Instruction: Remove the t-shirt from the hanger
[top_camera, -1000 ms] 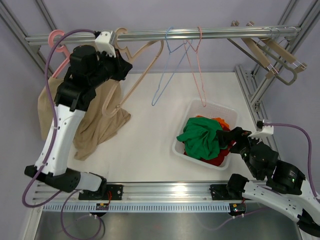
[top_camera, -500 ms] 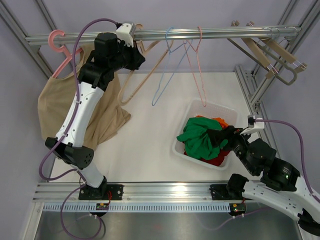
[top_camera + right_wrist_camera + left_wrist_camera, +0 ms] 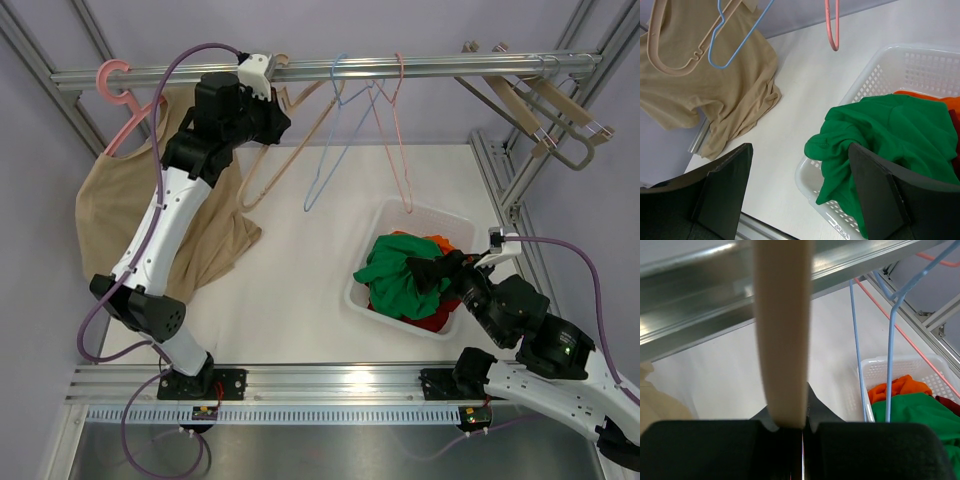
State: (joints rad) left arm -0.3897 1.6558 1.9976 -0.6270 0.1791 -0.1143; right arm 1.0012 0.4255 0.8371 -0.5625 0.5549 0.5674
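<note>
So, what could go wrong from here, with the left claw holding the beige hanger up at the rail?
1. The left claw is shut on the beige hanger, close to the blue wire hanger. A swing may knock or tangle them.
2. The tan t-shirt drapes right beside the left arm. The fabric might catch on the arm when it moves.

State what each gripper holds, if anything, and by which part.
Left gripper is shut on the beige hanger, near its top by the rail. Right gripper is open, holding nothing.
</note>
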